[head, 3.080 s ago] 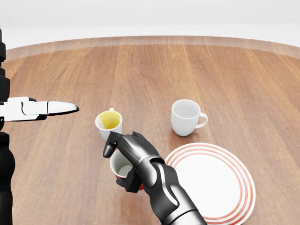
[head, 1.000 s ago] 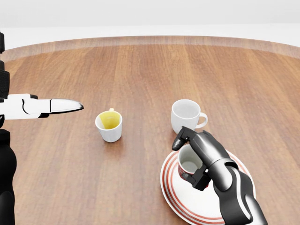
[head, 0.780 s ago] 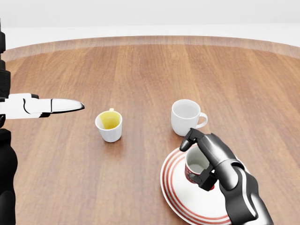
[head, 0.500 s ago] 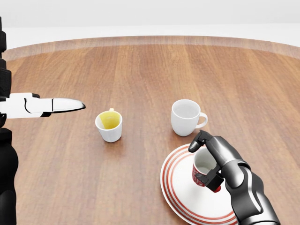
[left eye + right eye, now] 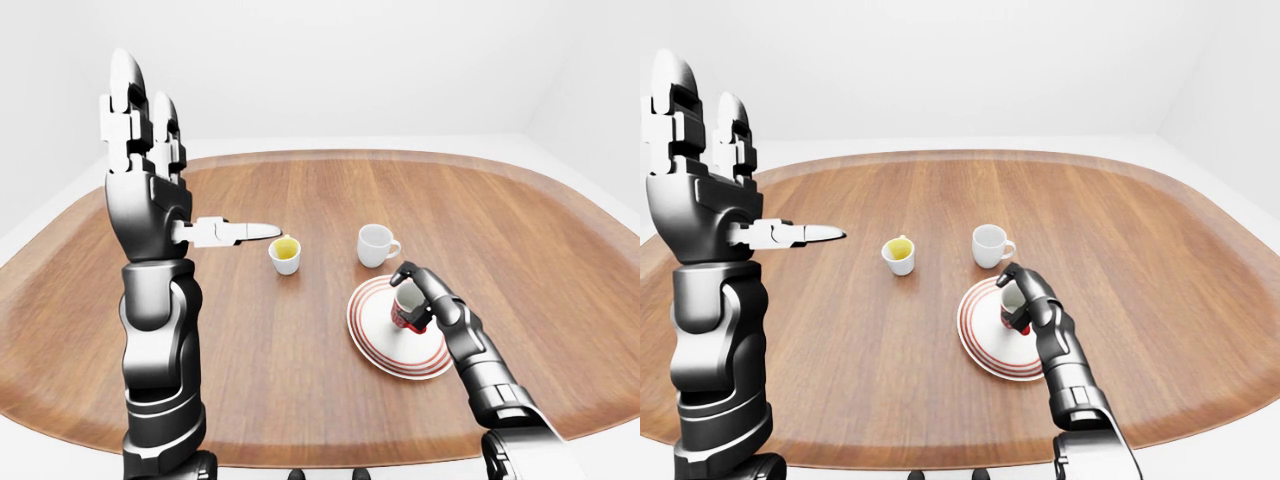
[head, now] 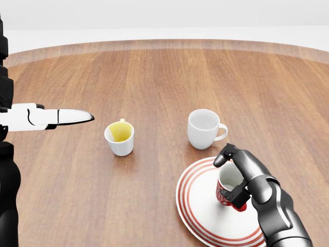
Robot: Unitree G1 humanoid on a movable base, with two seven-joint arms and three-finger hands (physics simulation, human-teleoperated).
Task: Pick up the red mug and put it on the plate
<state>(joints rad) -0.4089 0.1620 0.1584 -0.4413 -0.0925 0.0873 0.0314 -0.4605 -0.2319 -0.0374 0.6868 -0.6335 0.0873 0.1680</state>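
Red mug (image 6: 230, 188) over the striped plate (image 6: 198, 213), fingers of the right hand (image 6: 241, 175) clamped around it, white mug (image 6: 204, 128) just beyond, yellow-lined cup (image 6: 120, 138) further left, left hand (image 5: 145, 165) raised, fingers spread, wooden table (image 6: 154, 82)

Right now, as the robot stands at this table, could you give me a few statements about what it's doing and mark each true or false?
1. The right hand is closed around the red mug. True.
2. The red mug is over the plate. True.
3. The left hand grips the white mug. False: it is raised, fingers open, holding nothing.
4. The cup with the yellow inside sits on the plate. False: it stands on the table, left of the plate in the head view.
5. The white mug lies tipped over. False: it stands upright.
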